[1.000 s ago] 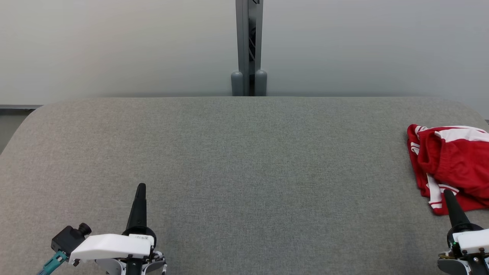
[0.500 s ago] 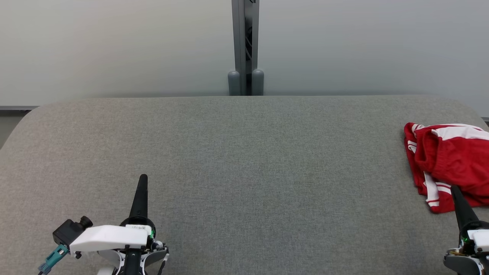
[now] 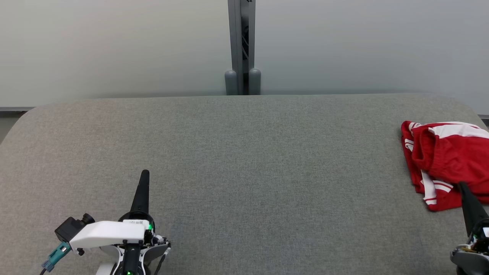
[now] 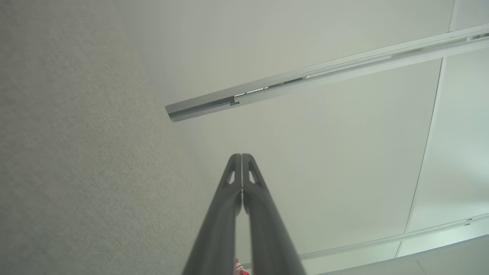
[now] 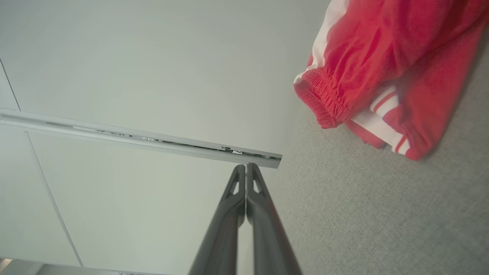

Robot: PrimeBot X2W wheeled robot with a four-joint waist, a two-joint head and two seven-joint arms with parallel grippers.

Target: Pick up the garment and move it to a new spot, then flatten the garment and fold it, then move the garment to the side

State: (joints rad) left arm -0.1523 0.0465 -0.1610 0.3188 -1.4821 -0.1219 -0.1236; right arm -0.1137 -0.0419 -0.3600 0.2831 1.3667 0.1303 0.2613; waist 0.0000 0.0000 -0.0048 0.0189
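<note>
The garment (image 3: 447,160) is red with white stripes and lies crumpled at the right edge of the grey padded surface (image 3: 244,160); in the right wrist view the garment (image 5: 386,65) fills the upper right. My right gripper (image 3: 463,186) is shut and empty at the lower right, its tip over the garment's near edge; whether it touches the cloth I cannot tell. Its fingertips meet in the right wrist view (image 5: 245,165). My left gripper (image 3: 144,173) is shut and empty at the lower left, far from the garment, fingers pressed together (image 4: 241,156).
A grey post (image 3: 241,46) stands behind the surface's far edge against a pale wall. The surface's rounded corners lie at the far left and far right. Open grey cloth stretches between the two grippers.
The head camera has shifted, sliding the scene slightly left. Against the surface, the left gripper has crept forward and the right gripper has moved further right; both stay shut.
</note>
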